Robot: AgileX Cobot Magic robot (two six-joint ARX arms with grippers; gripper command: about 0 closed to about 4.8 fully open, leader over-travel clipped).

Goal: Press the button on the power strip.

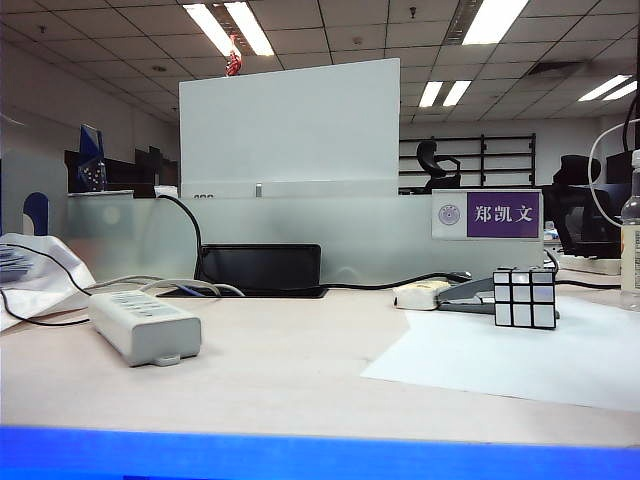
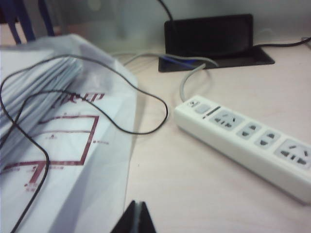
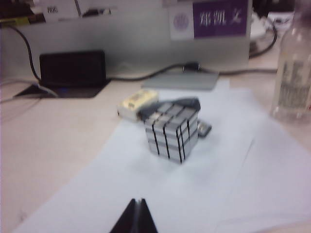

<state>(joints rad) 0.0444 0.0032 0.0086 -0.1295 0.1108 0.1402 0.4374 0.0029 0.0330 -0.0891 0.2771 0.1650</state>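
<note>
Neither claw shows in the exterior view; the power strip [image 1: 145, 325] lies on the desk [image 1: 290, 370] at the left, its grey cable [image 1: 150, 284] running back toward a black box [image 1: 262, 268], well apart from the mirror cube [image 1: 525, 298] on white paper [image 1: 520, 355] at the right.

Left wrist view: the left claw [image 2: 137, 218], tips pressed together, hovers near the power strip [image 2: 248, 141], whose button [image 2: 201, 108] sits at the cable end, beside a plastic bag [image 2: 58, 126].

Right wrist view: the right claw [image 3: 137, 216], tips pressed together, hangs over the paper near the cube [image 3: 172, 131]; a plastic bottle [image 3: 294, 68] stands farther off.
</note>
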